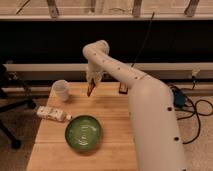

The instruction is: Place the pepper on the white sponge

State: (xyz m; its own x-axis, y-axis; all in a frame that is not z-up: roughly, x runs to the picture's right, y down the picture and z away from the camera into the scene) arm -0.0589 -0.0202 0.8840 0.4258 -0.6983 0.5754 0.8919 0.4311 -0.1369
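My gripper (92,83) hangs over the far middle of the wooden table (112,117), at the end of the white arm that reaches in from the right. It is shut on the pepper (90,90), a small dark red-brown piece that points down from the fingers, a little above the tabletop. The pepper is to the right of the translucent cup (61,90). The white sponge does not show in this view; it is hidden or out of view.
A green bowl (83,133) sits at the front middle of the table. A white patterned tube (52,114) lies at the left edge. A black-and-red device (122,89) lies at the back, behind the arm. Cables lie on the floor at right.
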